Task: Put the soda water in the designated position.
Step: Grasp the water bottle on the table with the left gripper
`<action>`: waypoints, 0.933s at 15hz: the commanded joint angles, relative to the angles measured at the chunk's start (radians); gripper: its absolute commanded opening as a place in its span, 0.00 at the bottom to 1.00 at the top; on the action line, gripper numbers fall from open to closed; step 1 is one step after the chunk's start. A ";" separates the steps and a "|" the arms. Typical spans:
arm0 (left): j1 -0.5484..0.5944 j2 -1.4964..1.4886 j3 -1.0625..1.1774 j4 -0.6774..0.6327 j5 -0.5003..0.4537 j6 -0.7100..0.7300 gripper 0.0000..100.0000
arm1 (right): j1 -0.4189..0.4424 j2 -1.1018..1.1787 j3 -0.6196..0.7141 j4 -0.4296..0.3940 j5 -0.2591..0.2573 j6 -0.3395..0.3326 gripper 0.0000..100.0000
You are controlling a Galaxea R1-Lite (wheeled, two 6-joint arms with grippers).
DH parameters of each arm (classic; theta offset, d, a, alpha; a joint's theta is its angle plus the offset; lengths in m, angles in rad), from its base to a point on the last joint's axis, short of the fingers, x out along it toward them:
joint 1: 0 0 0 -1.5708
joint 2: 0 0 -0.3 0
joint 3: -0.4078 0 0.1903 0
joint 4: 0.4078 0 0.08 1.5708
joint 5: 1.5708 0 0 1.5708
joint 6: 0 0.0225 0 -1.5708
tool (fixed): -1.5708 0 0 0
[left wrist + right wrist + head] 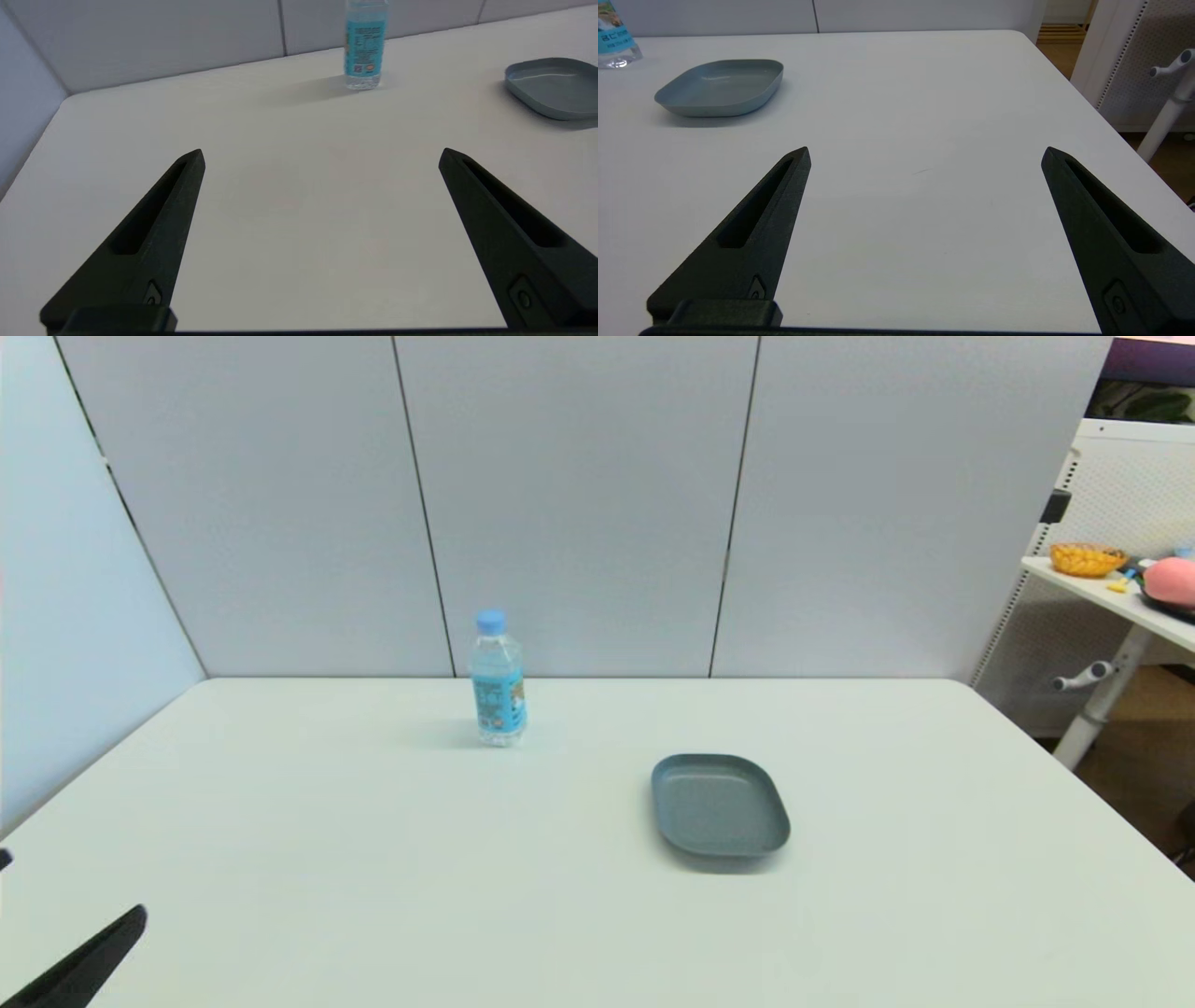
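The soda water [498, 683] stands upright on the bench [373, 859], far ahead of the left end effector [320, 156]. Its fingers are spread wide, ready to grab. The right end effector [924, 154] waits open too.

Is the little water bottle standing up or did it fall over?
Standing up. The soda water sits on its base on the table, blue cap on top.
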 commanded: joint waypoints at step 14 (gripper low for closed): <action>-0.231 1.196 -0.191 -0.886 -0.011 -0.006 1.00 | 0.000 0.001 0.000 0.000 0.000 0.001 1.00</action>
